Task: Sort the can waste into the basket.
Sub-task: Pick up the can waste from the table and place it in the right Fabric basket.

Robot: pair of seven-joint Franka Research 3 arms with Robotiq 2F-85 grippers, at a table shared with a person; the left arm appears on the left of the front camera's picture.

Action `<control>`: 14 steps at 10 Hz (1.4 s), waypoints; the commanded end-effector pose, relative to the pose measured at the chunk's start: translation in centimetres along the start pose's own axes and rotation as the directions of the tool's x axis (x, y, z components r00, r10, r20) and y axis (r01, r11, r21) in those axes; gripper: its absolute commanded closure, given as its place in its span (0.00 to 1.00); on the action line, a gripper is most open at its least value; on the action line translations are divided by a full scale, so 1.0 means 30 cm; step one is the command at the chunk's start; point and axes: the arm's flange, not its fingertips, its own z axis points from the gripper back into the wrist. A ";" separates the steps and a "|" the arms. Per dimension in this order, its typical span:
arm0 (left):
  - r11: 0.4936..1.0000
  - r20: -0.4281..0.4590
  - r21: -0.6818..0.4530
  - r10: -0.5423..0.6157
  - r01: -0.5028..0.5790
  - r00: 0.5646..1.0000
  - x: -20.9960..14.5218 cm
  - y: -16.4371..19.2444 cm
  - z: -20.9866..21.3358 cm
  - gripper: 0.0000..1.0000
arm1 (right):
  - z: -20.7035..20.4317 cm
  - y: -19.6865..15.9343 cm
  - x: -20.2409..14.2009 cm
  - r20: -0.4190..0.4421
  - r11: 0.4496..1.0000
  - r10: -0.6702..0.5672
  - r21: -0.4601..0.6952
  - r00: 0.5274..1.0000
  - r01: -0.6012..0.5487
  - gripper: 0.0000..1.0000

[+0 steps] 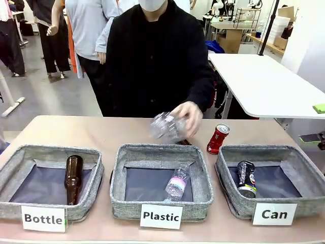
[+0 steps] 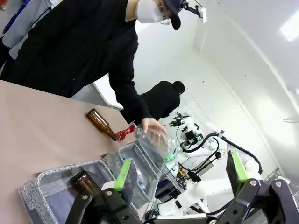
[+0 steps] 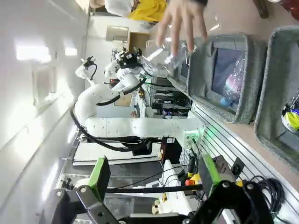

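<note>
The red can [image 1: 218, 138] stands slightly tilted on the table just behind the grey basket labelled "Can" [image 1: 269, 150]. The dark can [image 1: 246, 179] lies inside that basket at its left side, and its end shows as the dark can [image 3: 292, 119] in the right wrist view. My left gripper [image 2: 180, 179] is open and holds nothing, raised at the table's left side; the red can [image 2: 125, 134] is far across the table from it. My right gripper [image 3: 154, 176] is also open and empty, off the table's right edge, with the "Can" basket [image 3: 280, 88] to its left.
A person's hand [image 1: 189, 116] holds a clear plastic bottle [image 1: 166, 127] above the "Plastic" basket [image 1: 161, 151], which contains another plastic bottle [image 1: 177, 182]. A brown bottle [image 1: 73, 179] lies in the "Bottle" basket [image 1: 51, 151]. Another brown bottle [image 2: 100, 123] lies on the table.
</note>
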 end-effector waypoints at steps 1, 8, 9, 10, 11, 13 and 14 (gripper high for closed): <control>0.999 -0.003 0.036 0.017 -0.017 1.000 0.002 -0.032 -0.033 0.00 | -0.027 0.011 -0.016 -0.008 1.000 0.020 -0.005 1.000 -0.020 0.00; 0.999 -0.003 0.036 0.017 -0.017 1.000 0.002 -0.032 -0.033 0.00 | -0.027 0.011 -0.016 -0.008 1.000 0.020 -0.005 1.000 -0.020 0.00; 0.999 -0.003 0.036 0.017 -0.017 1.000 0.002 -0.032 -0.033 0.00 | -0.027 0.011 -0.016 -0.008 1.000 0.020 -0.005 1.000 -0.020 0.00; 0.999 -0.003 0.036 0.017 -0.017 1.000 0.002 -0.032 -0.033 0.00 | -0.011 0.014 -0.011 -0.004 1.000 0.013 -0.005 1.000 -0.013 0.00; 0.999 -0.003 0.036 0.017 -0.017 1.000 0.002 -0.032 -0.033 0.00 | 0.044 0.078 -0.036 0.001 0.923 0.263 -0.291 0.965 -0.252 0.00; 0.999 -0.003 0.036 0.017 -0.017 1.000 0.002 -0.032 -0.033 0.00 | 0.024 0.048 0.181 -0.329 0.453 0.633 -0.577 0.701 -0.680 0.00; 0.999 -0.003 0.036 0.017 -0.017 1.000 0.002 -0.032 -0.033 0.00 | -0.006 -0.003 0.278 -0.401 0.339 0.682 -0.569 0.612 -0.749 0.00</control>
